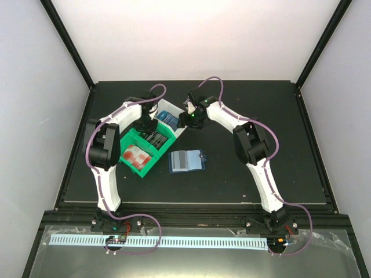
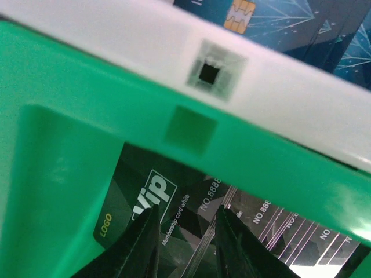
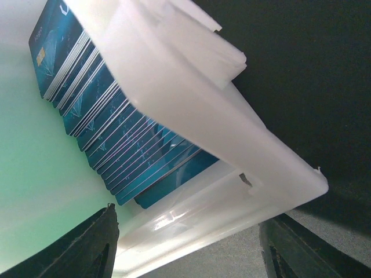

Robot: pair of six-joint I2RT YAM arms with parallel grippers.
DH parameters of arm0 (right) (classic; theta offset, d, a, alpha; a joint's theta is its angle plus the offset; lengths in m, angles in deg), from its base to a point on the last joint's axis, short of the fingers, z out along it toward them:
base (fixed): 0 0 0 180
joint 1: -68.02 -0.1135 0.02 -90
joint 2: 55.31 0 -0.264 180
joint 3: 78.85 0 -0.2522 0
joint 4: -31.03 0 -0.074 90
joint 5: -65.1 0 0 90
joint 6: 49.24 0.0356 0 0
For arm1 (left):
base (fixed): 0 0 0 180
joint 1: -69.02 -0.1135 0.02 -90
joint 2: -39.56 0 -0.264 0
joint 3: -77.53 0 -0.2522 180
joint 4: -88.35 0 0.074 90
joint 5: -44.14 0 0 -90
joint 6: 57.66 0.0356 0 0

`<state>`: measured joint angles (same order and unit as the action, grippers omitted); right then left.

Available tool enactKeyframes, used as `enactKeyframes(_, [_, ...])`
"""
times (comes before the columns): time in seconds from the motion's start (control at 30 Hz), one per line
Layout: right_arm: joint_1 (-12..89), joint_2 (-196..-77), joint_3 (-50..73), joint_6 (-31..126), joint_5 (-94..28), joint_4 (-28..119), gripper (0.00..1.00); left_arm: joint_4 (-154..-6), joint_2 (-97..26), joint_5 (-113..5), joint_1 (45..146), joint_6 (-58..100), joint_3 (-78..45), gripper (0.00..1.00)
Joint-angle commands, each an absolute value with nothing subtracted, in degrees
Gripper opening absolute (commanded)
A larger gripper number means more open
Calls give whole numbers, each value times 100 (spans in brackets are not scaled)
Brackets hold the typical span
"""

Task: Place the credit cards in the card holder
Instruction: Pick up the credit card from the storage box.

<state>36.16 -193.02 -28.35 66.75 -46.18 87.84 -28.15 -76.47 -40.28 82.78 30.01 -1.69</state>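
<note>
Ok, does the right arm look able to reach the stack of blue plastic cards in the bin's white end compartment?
Probably yes. The right gripper hangs open close to the blue plastic cards, which lie uncovered, though the white plastic wall sits between its fingers, so it may need shifting inward.

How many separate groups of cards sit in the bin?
3, all in the bin: red-and-white cards in the nearest compartment, dark cards in the middle, blue cards in the farthest. Others may be hidden.
</note>
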Motion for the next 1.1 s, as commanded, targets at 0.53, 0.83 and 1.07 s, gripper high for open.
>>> enactKeyframes(0.53, [3616, -19464, -2784, 6709, -4336, 9217, 66, -2803, -7389, -3198, 8044, 2621, -111, 18])
enactKeyframes(0.83, [3611, -19469, -2748, 6740, -4362, 9182, 66, -3245, -7259, -2889, 8053, 2827, -321, 15])
enactKeyframes(1.07, [3616, -19480, -2739, 6747, -4379, 9165, 66, -3532, -7318, -2797, 8087, 2984, -608, 17])
